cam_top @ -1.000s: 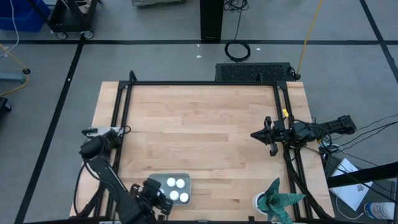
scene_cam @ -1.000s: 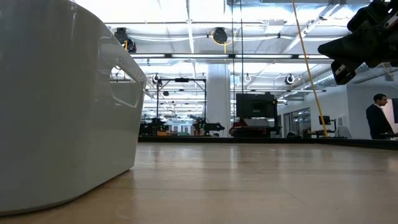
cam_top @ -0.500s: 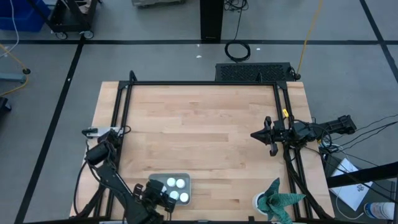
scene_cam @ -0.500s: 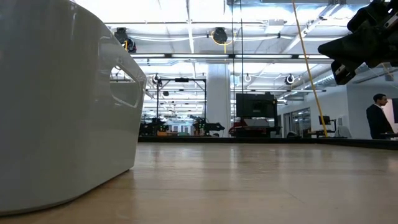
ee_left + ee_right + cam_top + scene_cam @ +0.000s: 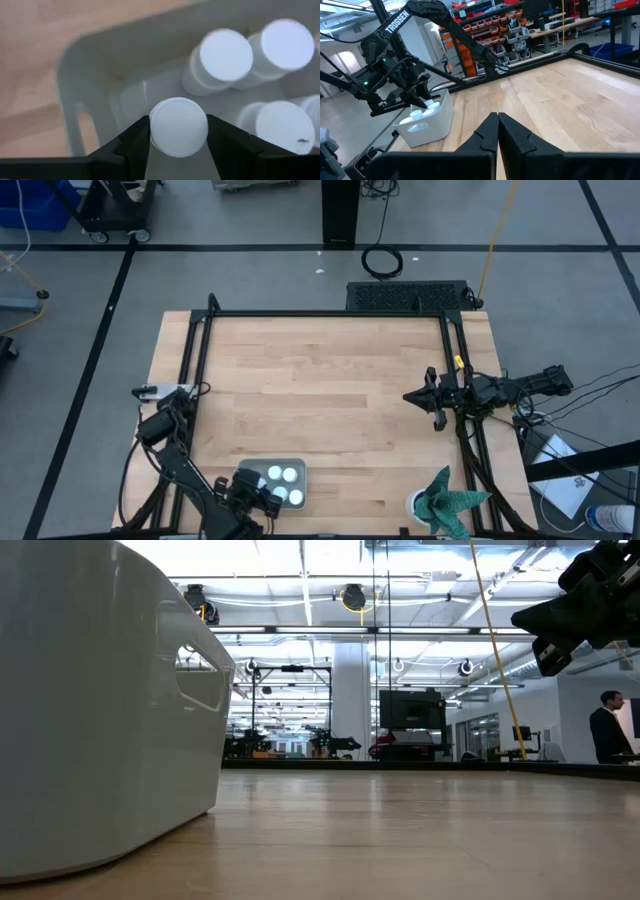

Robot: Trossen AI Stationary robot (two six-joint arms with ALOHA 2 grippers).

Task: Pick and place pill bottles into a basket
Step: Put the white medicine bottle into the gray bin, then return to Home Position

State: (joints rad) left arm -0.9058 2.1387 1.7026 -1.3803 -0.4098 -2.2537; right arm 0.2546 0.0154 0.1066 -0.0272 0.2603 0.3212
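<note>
The pale basket (image 5: 262,470) sits near the table's near edge, left of centre. Its wall fills the left of the low view (image 5: 100,710). Several white pill bottles stand upright in it (image 5: 291,474) (image 5: 226,55) (image 5: 285,44). My left gripper (image 5: 258,498) is over the basket's left end, opening around one more white bottle (image 5: 178,127). It also shows in the right wrist view (image 5: 417,100). My right gripper (image 5: 412,395) is shut and empty, above the table's right side (image 5: 497,125). My left gripper has the bottle's capped upper end (image 5: 156,131) between its two fingers, one on each side. The fingers come from above, pointing down. The bottle stands upright between the fingers, inside the basket's rim. I cannot tell whether its bottom touches the basket floor.
A green-and-white object (image 5: 445,502) lies at the table's near right corner. A black frame (image 5: 320,314) runs round the table's far and side edges. Bare wood (image 5: 320,380) lies between the arms. A person (image 5: 606,730) stands in the room far behind.
My left arm has shifted a little between the earliest frame and now. Its gripper stays over the basket's left end, now opening around the bottle.
</note>
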